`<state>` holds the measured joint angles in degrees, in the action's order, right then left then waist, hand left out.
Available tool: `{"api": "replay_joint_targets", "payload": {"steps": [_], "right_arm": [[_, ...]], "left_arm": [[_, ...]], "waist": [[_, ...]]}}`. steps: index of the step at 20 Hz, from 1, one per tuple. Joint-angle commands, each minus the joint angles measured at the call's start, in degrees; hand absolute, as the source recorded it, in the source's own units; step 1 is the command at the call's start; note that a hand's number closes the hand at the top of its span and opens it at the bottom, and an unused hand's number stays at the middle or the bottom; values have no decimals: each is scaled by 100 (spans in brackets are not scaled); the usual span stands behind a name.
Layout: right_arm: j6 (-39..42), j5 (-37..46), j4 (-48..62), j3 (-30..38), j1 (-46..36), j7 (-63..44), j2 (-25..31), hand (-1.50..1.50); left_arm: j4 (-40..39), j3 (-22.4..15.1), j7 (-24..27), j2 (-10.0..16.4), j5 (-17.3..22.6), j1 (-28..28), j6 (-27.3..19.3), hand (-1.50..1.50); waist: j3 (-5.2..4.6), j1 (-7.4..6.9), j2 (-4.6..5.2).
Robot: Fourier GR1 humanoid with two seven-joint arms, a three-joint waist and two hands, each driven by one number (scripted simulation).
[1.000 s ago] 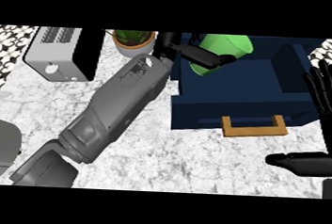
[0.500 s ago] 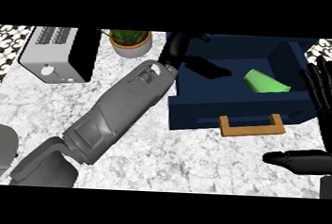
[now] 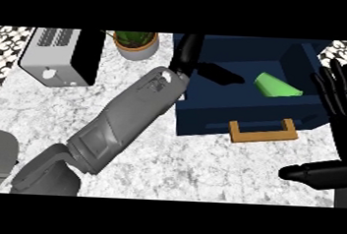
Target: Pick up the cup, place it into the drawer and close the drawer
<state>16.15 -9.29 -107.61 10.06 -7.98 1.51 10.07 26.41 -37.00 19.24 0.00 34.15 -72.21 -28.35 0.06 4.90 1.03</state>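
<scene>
As L hand (image 3: 211,70) hangs open, empty, green cup (image 3: 278,86) lies tipped in drawer (image 3: 235,109).

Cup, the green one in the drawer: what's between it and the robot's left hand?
Nothing. In the head view, only the bare blue inside of the drawer shows between the left hand and the green cup, which lies on its side.

Green cup (image 3: 277,86), navy drawer (image 3: 249,112)

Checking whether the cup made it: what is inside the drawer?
A green cup lies on its side in the right half of the drawer. The left hand hangs over the left half, hiding whatever lies beneath it.
</scene>
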Motion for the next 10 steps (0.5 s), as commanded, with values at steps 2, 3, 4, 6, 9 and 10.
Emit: {"api": "replay_joint_targets", "payload": {"steps": [2, 3, 4, 6, 9, 10], "right_arm": [[625, -997, -92, 261, 25, -314, 320, 150], [603, -749, -289, 108, 271, -76, 200, 150], [722, -768, -288, 161, 319, -205, 380, 150], [550, -518, -645, -51, 125, -459, 389, 150], [782, 7, -1009, -254, 376, -611, 746, 150], [1020, 77, -945, -147, 686, -191, 794, 150]], "left_arm": [[87, 255, 452, 0, 271, -64, 90, -150], [269, 250, 551, 0, 349, -24, -61, -150], [559, 121, 365, 0, 447, 37, -195, -150], [378, 298, 406, 0, 492, -147, -121, -150], [408, 578, 158, 40, 443, -319, -77, -150], [465, 638, 407, 1, 451, -41, -7, -150]], "waist": [[-3, -111, -28], [-2, -121, -44], [-2, -153, -62], [-6, -211, -62], [-11, -366, -114], [-6, -366, -102]]}}
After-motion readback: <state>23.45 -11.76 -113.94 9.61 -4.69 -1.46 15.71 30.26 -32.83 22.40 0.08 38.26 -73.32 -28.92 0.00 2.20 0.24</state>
